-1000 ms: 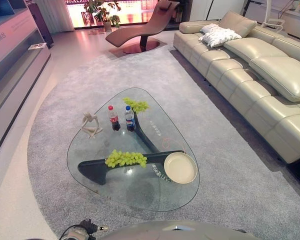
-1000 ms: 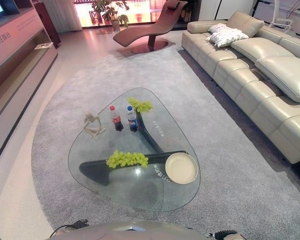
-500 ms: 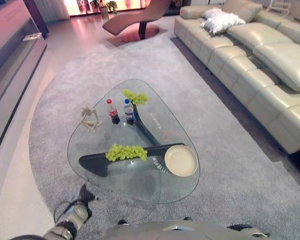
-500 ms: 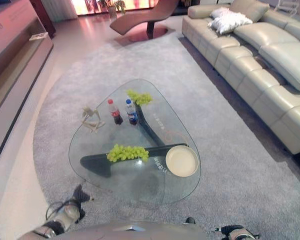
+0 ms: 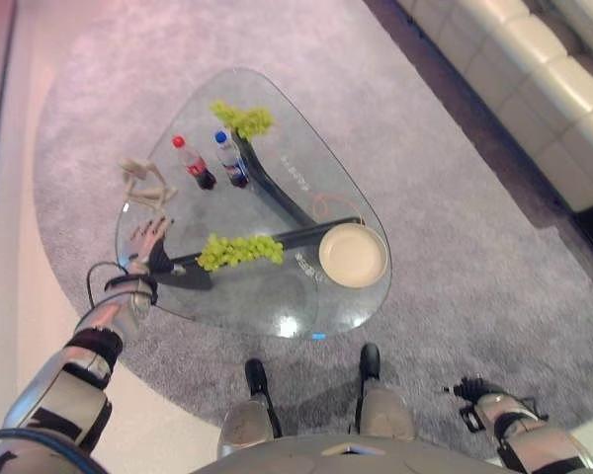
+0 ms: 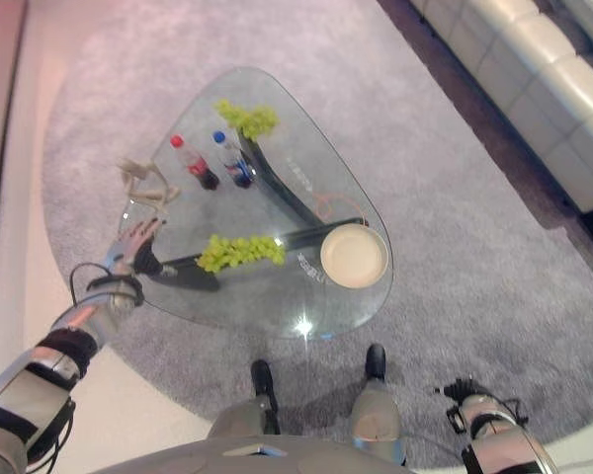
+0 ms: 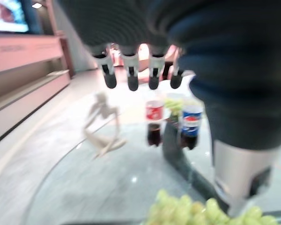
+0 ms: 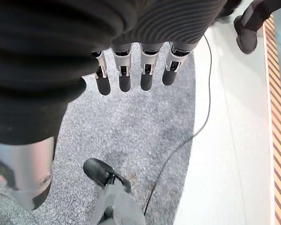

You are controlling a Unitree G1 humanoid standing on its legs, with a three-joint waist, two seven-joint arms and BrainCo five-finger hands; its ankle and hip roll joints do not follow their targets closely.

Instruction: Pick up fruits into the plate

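Left hand: fingers straight and apart, empty, over the glass counter edge, near the grapes.
Right hand: low beside the robot, fingers relaxed, holding nothing.
Near grapes: on the counter between left hand and plate; long axis runs hand-to-plate.
Far grapes: at the far tip, beyond two bottles.
Advice: probably reach over the bunch's middle and close gently across its short width.

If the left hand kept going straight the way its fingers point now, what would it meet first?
Probably the pale figurine just beyond the left hand, with the bottles a little to one side. Depth is unclear; the hand may pass above it.
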